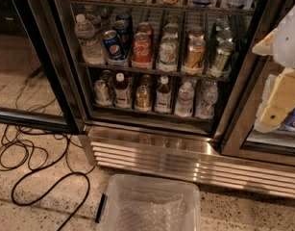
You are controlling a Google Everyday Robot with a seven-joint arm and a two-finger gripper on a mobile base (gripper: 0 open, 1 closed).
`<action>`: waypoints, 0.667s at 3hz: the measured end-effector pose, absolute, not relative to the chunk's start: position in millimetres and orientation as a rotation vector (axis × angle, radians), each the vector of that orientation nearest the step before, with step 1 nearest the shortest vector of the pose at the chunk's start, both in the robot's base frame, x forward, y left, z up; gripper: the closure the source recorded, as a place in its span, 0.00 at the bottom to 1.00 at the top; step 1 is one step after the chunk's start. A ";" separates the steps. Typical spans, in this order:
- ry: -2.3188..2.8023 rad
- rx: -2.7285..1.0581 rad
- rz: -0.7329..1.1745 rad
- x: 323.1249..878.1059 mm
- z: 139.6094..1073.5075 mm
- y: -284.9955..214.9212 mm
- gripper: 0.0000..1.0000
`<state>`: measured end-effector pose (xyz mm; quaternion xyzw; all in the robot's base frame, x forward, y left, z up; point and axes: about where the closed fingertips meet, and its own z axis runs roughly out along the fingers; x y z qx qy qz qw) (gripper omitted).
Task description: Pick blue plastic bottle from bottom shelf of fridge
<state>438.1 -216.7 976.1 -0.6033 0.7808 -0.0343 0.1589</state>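
The fridge (77, 81) stands open, with a ribbed steel base (185, 160). Its bottom shelf (152, 113) holds a row of small bottles and cans. Two slim bottles with white caps, dark necks and pale labels stand there, one left of centre (121, 91) and one at centre (163, 95). Neither of them is the blue plastic bottle. My gripper (276, 110), cream and white, hangs at the right edge in front of the right door frame. It is well to the right of the shelf row and level with it.
Clear water bottles (185, 99) stand at the shelf's right end. The rack above holds cans (141, 49). A clear plastic bin (147, 207) sits on the floor before the base. Black cables (31, 162) loop at the left. The open glass door (27, 57) is at the left.
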 end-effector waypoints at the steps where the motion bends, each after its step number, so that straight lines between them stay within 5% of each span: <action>1: 2.232 -1.725 -0.098 438.2 976.0 -216.6 0.00; 2: 2.249 -1.720 -0.081 440.1 949.0 -193.8 0.00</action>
